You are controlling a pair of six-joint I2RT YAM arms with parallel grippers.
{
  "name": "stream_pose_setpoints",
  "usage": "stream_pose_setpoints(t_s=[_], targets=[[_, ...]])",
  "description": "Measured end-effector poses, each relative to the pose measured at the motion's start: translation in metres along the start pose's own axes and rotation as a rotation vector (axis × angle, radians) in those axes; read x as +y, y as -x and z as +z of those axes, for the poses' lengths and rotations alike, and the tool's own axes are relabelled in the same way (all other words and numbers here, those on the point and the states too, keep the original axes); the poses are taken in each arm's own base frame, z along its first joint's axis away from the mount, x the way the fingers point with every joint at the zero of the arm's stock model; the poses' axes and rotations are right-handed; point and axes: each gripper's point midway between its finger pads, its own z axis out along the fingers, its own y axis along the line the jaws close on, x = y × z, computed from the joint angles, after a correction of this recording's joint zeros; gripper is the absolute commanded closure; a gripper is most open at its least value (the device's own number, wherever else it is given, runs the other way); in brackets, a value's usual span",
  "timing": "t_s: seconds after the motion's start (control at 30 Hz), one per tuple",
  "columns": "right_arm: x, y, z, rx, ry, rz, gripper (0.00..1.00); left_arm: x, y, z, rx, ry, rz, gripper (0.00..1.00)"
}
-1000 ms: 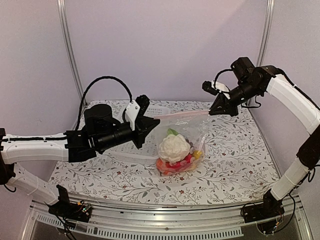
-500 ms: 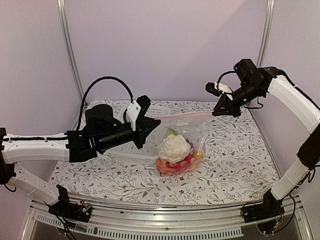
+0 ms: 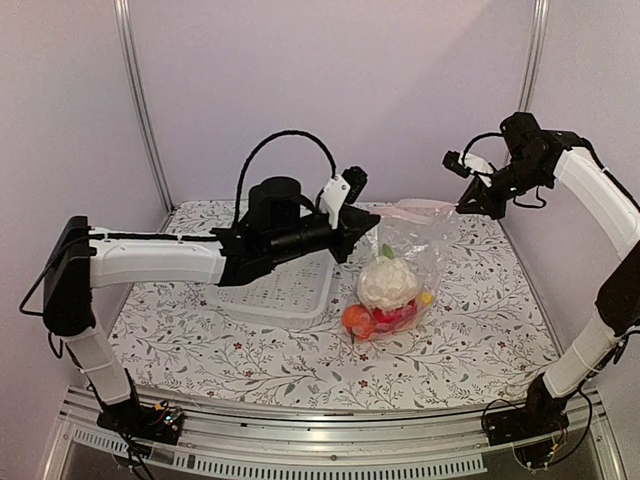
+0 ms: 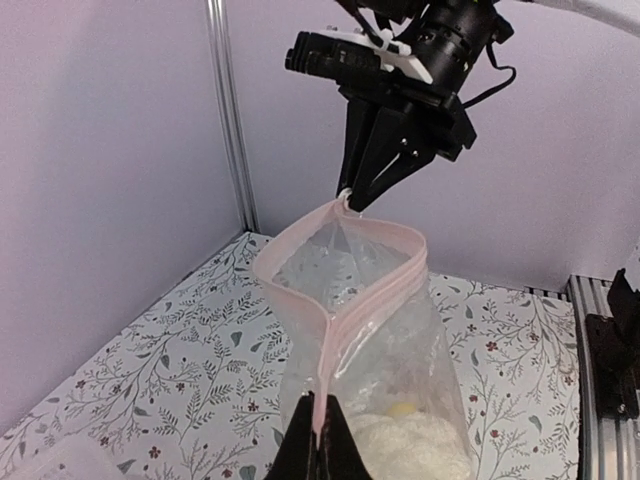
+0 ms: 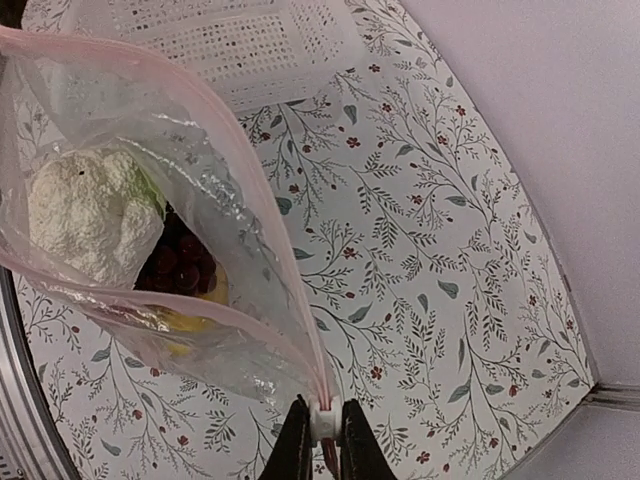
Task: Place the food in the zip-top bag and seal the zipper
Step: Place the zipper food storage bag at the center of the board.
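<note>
The clear zip-top bag (image 3: 405,250) hangs between my two grippers above the table. It holds the food: white cauliflower (image 3: 388,284), an orange piece (image 3: 357,320), red fruit (image 3: 395,315); dark grapes (image 5: 178,266) show in the right wrist view. My left gripper (image 3: 368,228) is shut on the near end of the pink zipper (image 4: 368,300). My right gripper (image 3: 466,207) is shut on the white slider (image 5: 322,422) at the zipper's far end. The bag's mouth gapes open in a loop near the right gripper (image 4: 352,200).
The white slotted basket (image 3: 270,290) lies on the flower-patterned table (image 3: 470,330) under my left arm, left of the bag. A metal post (image 3: 530,60) and the back wall stand close behind my right gripper.
Both grippers moved right with the bag, the left arm reaching far across over the basket. The bag with its food now hangs further right, and its mouth strip is slacker.
</note>
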Motion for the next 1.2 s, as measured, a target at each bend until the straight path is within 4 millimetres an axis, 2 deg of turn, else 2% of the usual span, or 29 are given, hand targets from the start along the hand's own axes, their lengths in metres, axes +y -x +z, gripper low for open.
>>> stream_pose_setpoints(t_s=[0.1,0.27,0.37,0.43,0.47,0.53,0.63,0.73,0.8,0.9,1.0,1.1,1.2], targets=[[-0.031,-0.003,-0.009,-0.013,-0.067,0.034,0.98,0.027,0.011,0.038,-0.033,-0.008,0.02,1.0],[-0.073,0.001,-0.013,-0.041,-0.148,0.059,0.97,0.092,0.026,0.071,-0.08,0.015,0.029,1.0],[-0.079,0.005,-0.014,-0.056,-0.16,0.057,0.95,0.121,0.027,0.079,-0.095,0.013,0.027,1.0],[-0.075,0.006,-0.012,-0.072,-0.145,0.057,0.92,0.128,0.023,0.077,-0.089,-0.002,0.012,0.97],[-0.072,0.006,-0.011,-0.081,-0.137,0.057,0.9,0.127,0.017,0.076,-0.083,-0.02,-0.003,0.92],[-0.056,-0.001,-0.004,-0.09,-0.097,0.064,0.77,0.115,0.002,0.072,-0.069,-0.065,-0.043,0.79],[-0.012,-0.021,0.01,-0.089,0.01,0.093,0.62,0.083,-0.042,0.06,0.008,-0.137,-0.114,0.54],[0.041,-0.036,0.012,-0.101,0.126,0.109,0.59,0.038,-0.079,0.039,0.102,-0.196,-0.142,0.46],[0.066,-0.035,0.001,-0.129,0.16,0.102,0.58,0.004,-0.089,0.019,0.149,-0.229,-0.137,0.46],[0.077,-0.018,-0.025,-0.208,0.13,0.066,0.56,-0.028,-0.067,-0.008,0.133,-0.262,-0.105,0.46],[0.082,-0.003,-0.045,-0.276,0.093,0.036,0.55,-0.021,-0.026,-0.029,0.052,-0.216,-0.057,0.46],[0.079,0.002,-0.046,-0.3,0.084,0.034,0.55,-0.009,0.0,-0.04,-0.003,-0.161,-0.019,0.44],[0.08,-0.015,-0.025,-0.268,0.101,0.065,0.55,-0.009,-0.004,-0.039,0.005,-0.128,0.038,0.42]])
